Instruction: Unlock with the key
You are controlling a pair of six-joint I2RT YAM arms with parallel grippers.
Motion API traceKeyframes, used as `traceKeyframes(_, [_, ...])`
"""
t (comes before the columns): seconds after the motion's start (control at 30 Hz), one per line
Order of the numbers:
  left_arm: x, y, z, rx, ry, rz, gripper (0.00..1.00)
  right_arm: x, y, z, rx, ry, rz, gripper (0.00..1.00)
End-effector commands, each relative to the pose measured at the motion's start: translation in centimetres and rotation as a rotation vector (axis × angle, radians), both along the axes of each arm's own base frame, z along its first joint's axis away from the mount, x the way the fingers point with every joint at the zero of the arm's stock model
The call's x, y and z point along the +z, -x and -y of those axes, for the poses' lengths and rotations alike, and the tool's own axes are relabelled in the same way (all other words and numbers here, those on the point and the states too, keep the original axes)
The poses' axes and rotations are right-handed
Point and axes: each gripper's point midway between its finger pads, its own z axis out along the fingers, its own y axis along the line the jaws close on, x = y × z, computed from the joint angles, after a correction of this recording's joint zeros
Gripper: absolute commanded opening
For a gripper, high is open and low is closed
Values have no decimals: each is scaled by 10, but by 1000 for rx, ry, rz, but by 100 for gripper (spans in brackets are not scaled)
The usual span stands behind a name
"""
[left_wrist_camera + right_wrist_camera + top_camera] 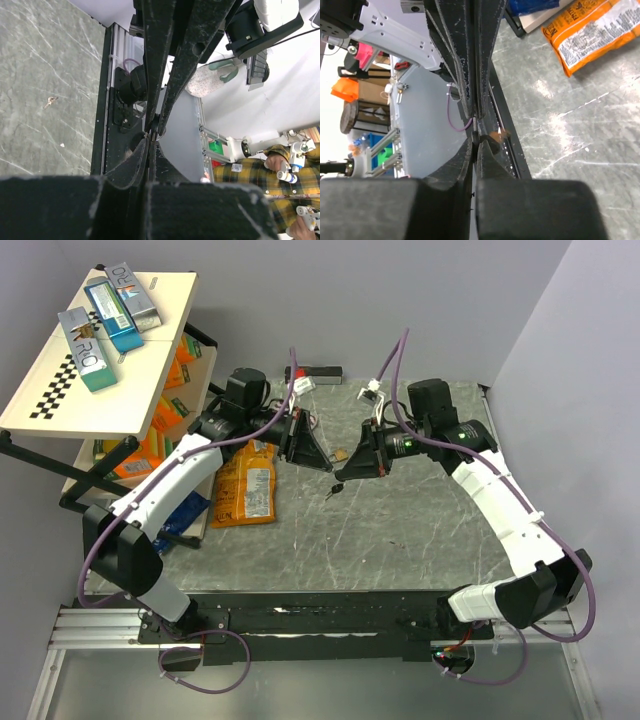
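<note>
- The key is held well above the table, at the two hands' tips, before any unlocking
- Left hand is closed tight, fingers pressed together; I cannot tell whether the key is pinched between them
- Right hand has its fingers drawn almost together; a small brass-coloured bit shows just beside the pinch, likely the padlock, but I cannot tell whether it is gripped
- Risk: the padlock is tiny and sits between the two hands; a grip on its edge could let it twist or pop out and slide across the smooth table
- Risk: the key is thin and is held in the air, so closing fingers may skid over it or flick it away
- Risk: both hands crowd one spot, so a reach for the key could bump the other hand or nudge the padlock
- Risk: a key grasped crooked would not line up with the keyhole and could jam or drop
</note>
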Motion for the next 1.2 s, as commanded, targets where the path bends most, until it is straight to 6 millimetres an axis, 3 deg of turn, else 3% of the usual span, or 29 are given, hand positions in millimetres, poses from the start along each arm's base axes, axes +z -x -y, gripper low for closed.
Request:
traceKeyframes(0.0, [17,-1,3,-6,40,88,1,11,6,-6,40,-33,18,0])
traceKeyframes(0.03, [17,-3,4,6,38,91,1,10,6,-6,38,-33,17,0])
traceKeyframes(0.07, [17,-6,5,27,36,98,24,12,5,-5,28,-39,34,0])
traceKeyframes(0.13, [15,-26,10,129,31,121,58,4,-8,1,-62,-16,22,0])
traceKeyframes(0.17, [16,-34,12,174,35,140,80,10,-17,5,-109,-38,64,0])
traceKeyframes(0.2, [18,-53,16,274,42,171,86,-1,-24,11,-172,-38,2,0])
traceKeyframes(0.23, [16,-64,17,325,39,179,89,-4,-42,29,-268,-42,-8,0])
traceKeyframes(0.27, [12,-76,19,371,34,183,91,-3,-48,38,-325,-52,-10,0])
traceKeyframes(0.33, [16,-105,22,490,52,231,92,-12,-73,66,-498,-30,-24,0])
traceKeyframes(0.43, [-1,-147,29,614,13,227,92,-12,-87,95,-683,5,6,0])
traceKeyframes(0.47, [-22,-161,34,632,-26,202,91,-8,-89,105,-737,8,26,0])
traceKeyframes(0.53, [-32,-185,39,702,-66,189,90,-9,-92,117,-834,31,27,0])
traceKeyframes(0.57, [-62,-195,44,709,-133,155,89,-5,-94,129,-909,44,51,0])
traceKeyframes(0.6, [-60,-206,47,738,-142,164,89,-5,-94,133,-943,46,53,0])
traceKeyframes(0.63, [-71,-212,51,754,-175,151,89,-3,-92,137,-964,50,59,0])
traceKeyframes(0.67, [-105,-225,52,790,-259,114,88,2,-89,142,-997,47,83,0])
traceKeyframes(0.7, [-103,-235,56,815,-268,117,88,2,-88,144,-1010,47,87,0])
traceKeyframes(0.73, [-113,-238,62,828,-296,108,88,4,-86,146,-1022,50,95,0])
traceKeyframes(0.77, [-144,-247,63,859,-369,76,87,5,-81,149,-1035,52,104,0])
traceKeyframes(0.8, [-138,-255,69,872,-357,92,87,3,-79,152,-1045,61,109,0])
traceKeyframes(0.83, [-145,-255,77,875,-372,90,87,2,-77,154,-1055,67,109,0])
traceKeyframes(0.87, [-168,-260,81,882,-413,78,87,0,-73,156,-1060,76,109,0])
traceKeyframes(0.9, [-166,-267,85,904,-413,91,87,-4,-71,157,-1068,86,101,0])
traceKeyframes(0.93, [-185,-267,93,898,-440,82,86,-5,-68,158,-1068,88,104,0])
traceKeyframes(1.0, [-190,-273,103,935,-447,104,86,-12,-64,157,-1064,96,87,0])
traceKeyframes(1.03, [-207,-275,107,943,-472,101,85,-12,-61,158,-1064,91,89,0])
traceKeyframes(1.17, [-227,-279,127,990,-475,132,83,-23,-57,155,-1052,92,63,0])
